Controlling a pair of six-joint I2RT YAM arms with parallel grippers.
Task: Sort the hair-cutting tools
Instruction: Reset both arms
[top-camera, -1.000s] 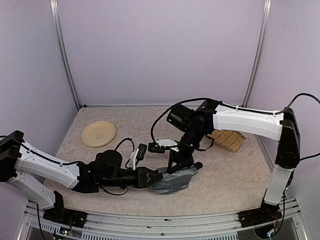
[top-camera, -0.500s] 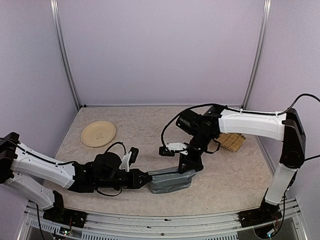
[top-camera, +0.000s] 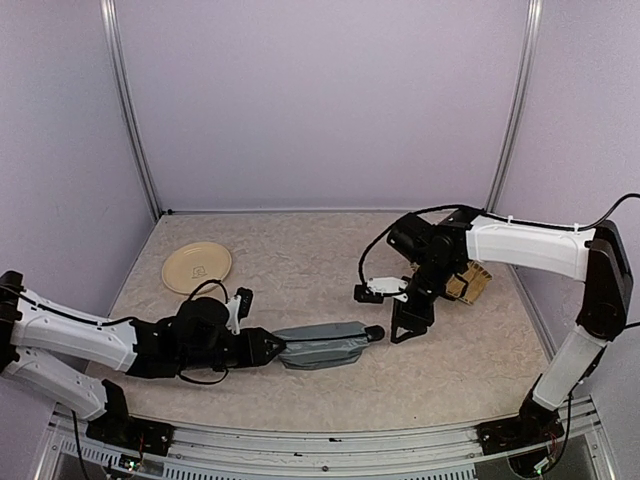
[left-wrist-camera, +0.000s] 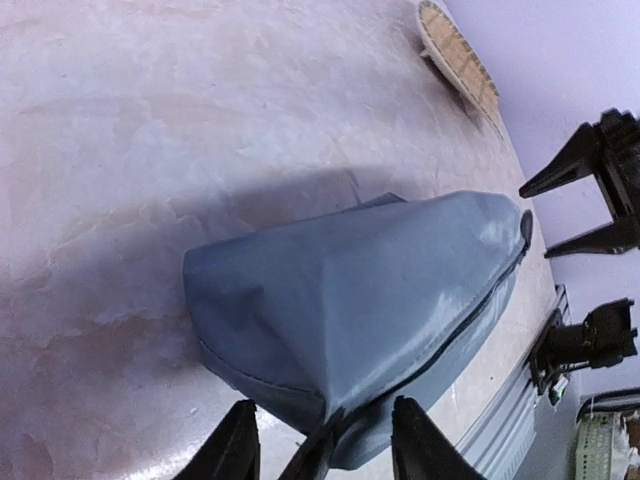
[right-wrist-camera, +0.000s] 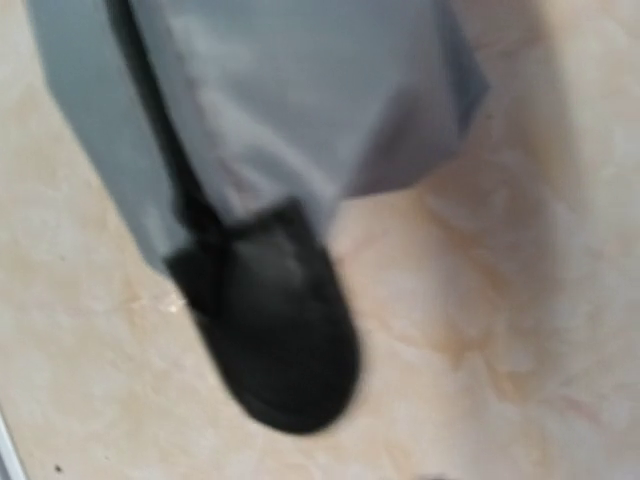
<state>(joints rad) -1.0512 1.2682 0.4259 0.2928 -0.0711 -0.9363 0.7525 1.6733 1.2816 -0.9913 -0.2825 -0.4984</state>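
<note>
None of the hair-cutting tools shows in any view. A grey zip pouch (top-camera: 320, 346) lies flat on the table, zip shut along its side (left-wrist-camera: 470, 320). At its right end sits a black rounded tab (top-camera: 375, 332) (right-wrist-camera: 275, 340). My left gripper (top-camera: 268, 350) (left-wrist-camera: 325, 405) stands open at the pouch's left end, and that corner of the pouch lies loose between the fingers (left-wrist-camera: 238, 445). My right gripper (top-camera: 405, 333) (left-wrist-camera: 535, 222) hangs open just right of the tab and touches nothing. Its own fingers do not show in the blurred right wrist view.
A round beige plate (top-camera: 197, 268) lies at the back left. A bamboo mat (top-camera: 470, 283) (left-wrist-camera: 460, 55) lies at the right, behind the right wrist. The table's front rail (top-camera: 320, 440) runs close to the pouch.
Both grippers have opened and let go of the pouch, which now lies flat and further left. The right arm has drawn off to the right, and the left arm has pulled back left.
</note>
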